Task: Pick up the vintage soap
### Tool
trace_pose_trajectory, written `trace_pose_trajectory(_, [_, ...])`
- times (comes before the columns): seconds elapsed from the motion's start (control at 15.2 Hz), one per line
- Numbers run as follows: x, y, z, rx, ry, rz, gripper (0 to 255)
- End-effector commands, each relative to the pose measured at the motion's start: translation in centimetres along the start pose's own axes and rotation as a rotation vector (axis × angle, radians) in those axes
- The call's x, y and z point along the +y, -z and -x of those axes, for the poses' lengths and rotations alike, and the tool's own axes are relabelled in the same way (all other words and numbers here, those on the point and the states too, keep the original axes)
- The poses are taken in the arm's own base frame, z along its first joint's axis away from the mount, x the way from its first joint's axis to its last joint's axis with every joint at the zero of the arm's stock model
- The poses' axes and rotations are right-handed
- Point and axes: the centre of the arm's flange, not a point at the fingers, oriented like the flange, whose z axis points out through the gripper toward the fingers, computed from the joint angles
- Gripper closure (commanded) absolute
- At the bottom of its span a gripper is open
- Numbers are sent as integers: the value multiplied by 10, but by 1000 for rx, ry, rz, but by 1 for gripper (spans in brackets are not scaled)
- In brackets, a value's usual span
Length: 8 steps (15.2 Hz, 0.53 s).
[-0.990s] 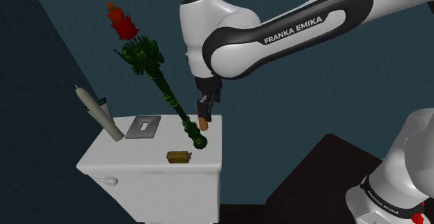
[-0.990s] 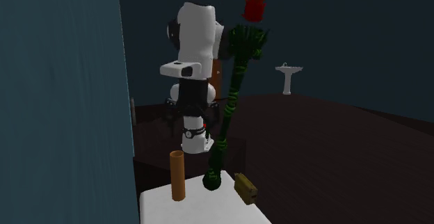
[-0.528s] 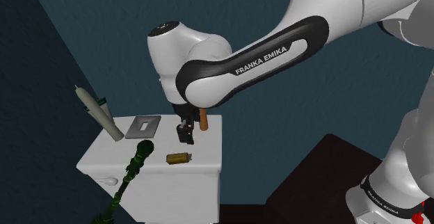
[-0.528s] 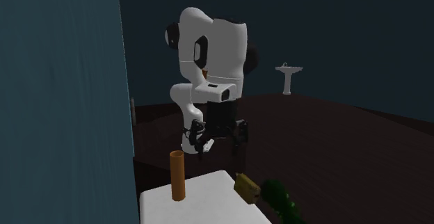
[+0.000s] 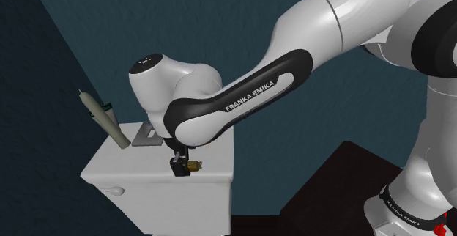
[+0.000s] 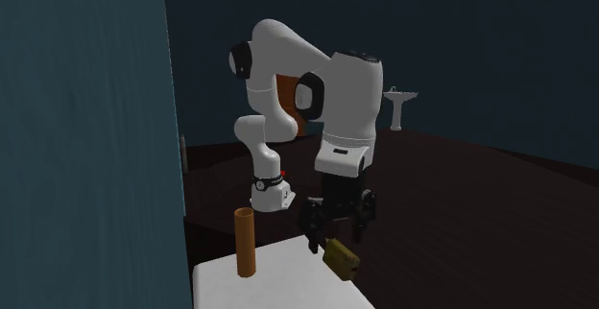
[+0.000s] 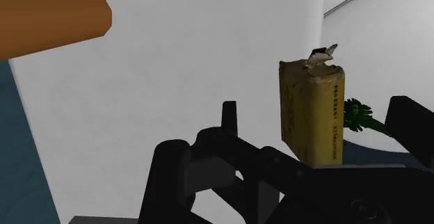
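The pincer (image 7: 320, 108) is open, low over the white tank (image 5: 110, 165). Its fingers stand on both sides of the yellow soap (image 7: 309, 118) and do not touch it. The soap lies near the tank's edge, apart from an orange tube (image 6: 245, 243).

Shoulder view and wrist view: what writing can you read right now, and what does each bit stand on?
"FRANKA EMIKA": white letters on the dark band of the arm's forearm, shoulder view.
Small white print on the dark band of the arm's lower link, shoulder view: too small to read with certainty.
Dark print running along the side of the yellow soap, wrist view: too small to read.
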Motion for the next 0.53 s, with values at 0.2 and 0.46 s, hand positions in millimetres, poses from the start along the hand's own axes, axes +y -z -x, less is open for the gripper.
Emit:
trace_pose_trajectory(0.2, [-3, -27, -1, 0, 2, 0, 0])
trace_pose_trajectory(0.46, [-3, -31, -1, 0, 2, 0, 255])
